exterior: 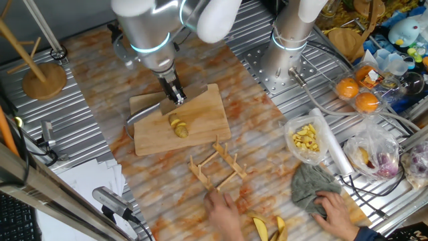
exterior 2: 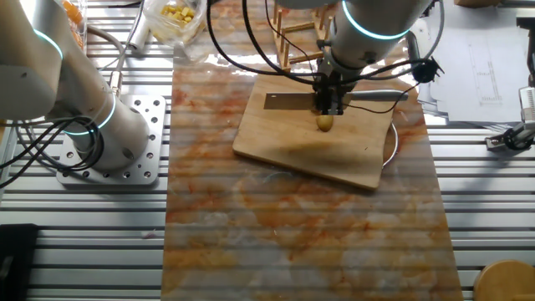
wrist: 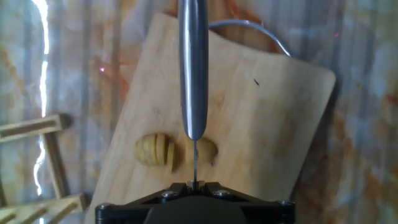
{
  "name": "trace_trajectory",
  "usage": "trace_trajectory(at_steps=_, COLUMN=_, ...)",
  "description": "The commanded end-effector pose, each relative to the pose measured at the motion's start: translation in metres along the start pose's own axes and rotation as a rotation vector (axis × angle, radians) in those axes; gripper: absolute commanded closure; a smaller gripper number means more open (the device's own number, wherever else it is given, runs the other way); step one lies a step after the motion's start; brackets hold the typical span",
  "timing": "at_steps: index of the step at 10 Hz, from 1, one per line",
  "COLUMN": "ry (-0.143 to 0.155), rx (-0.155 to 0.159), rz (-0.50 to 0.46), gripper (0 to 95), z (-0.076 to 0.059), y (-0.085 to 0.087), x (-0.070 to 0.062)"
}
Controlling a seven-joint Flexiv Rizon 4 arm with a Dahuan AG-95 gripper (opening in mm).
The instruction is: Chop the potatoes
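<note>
Wooden cutting board (exterior: 177, 120) lies at an angle on the marbled table cover (exterior: 100, 134). Its edges sit well inside the cover on the near and left sides. A metal loop (wrist: 261, 31) pokes out past one board edge. A wooden rack (exterior: 217, 169) stands just off the board's corner; a person's hand (exterior: 224, 211) rests near the rack, another hand (exterior: 334, 211) lies on a grey cloth (exterior: 309, 186). The right side of the table is crowded: a clear bag of pale yellow pieces (exterior: 306, 139) and oranges (exterior: 356, 95). Banana peels (exterior: 269, 229) lie at the near edge.

Gripper (exterior: 175, 96) hangs over the board with its fingers closed on a knife (wrist: 193, 68); the blade is clamped near the handle and runs along the board.

The potatoes (wrist: 174, 150) lie near the board's middle, one part already in slices, the other a whole chunk. In the hand view the knife sits between those two parts, directly ahead of the fingers. Open board remains on all sides of them.
</note>
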State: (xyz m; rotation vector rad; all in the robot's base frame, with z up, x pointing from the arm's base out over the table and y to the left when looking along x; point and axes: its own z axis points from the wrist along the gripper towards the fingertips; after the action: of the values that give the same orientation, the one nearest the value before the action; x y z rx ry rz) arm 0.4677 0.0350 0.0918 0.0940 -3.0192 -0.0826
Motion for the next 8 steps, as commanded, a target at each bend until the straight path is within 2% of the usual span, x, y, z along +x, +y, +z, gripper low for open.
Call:
trace_trajectory(at_steps=1, ry=-0.003, rx=0.006, rz=0.001, gripper=95.0, z=-0.0001, y=0.0013, x=0.0016)
trace_trajectory(at_steps=5, ry=-0.010, rx=0.006, rz=0.006, gripper=95.0, z=0.0055, y=0.0058, x=-0.0046)
trace_trajectory(at_steps=6, ry=-0.022, rx=-0.001, rz=-0.005, gripper=95.0, z=0.0055, y=0.0058, x=-0.0046)
trace_trajectory(at_steps=8, ry=-0.031, rx=0.010, rz=-0.005, gripper=95.0, z=0.0055, y=0.0058, x=-0.0046)
